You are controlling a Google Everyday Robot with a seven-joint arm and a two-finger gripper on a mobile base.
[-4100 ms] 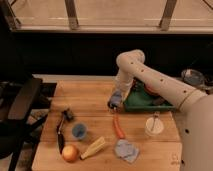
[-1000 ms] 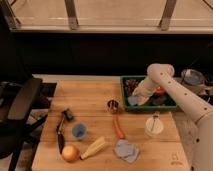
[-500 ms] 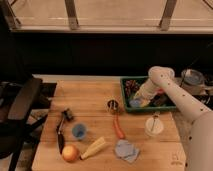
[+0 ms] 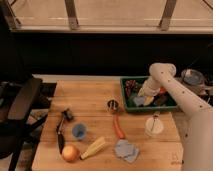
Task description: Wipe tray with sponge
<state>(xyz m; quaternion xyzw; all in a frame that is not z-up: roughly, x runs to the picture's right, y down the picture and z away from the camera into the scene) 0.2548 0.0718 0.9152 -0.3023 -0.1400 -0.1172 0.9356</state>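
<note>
The green tray (image 4: 124, 96) stands at the back right of the wooden table (image 4: 90, 100), with several items inside. A light blue sponge-like piece (image 4: 138, 102) is held in the tray's front left part. My white arm reaches in from the right. My gripper (image 4: 142, 96) is down inside the tray, right over that blue piece and touching it. It holds the piece. Dark and reddish items (image 4: 133, 86) sit in the tray's back left corner.
On the table are a metal cup (image 4: 113, 105), a carrot (image 4: 118, 128), a white cup (image 4: 154, 126), a grey-blue cloth (image 4: 126, 150), a blue cup (image 4: 78, 131), a corn cob (image 4: 94, 148), an onion (image 4: 70, 152) and a black brush (image 4: 62, 127). A chair (image 4: 20, 100) stands left.
My gripper has moved from the table left of the tray into the tray. Over the last second it has stayed low in the tray's left part, shifting only slightly.
</note>
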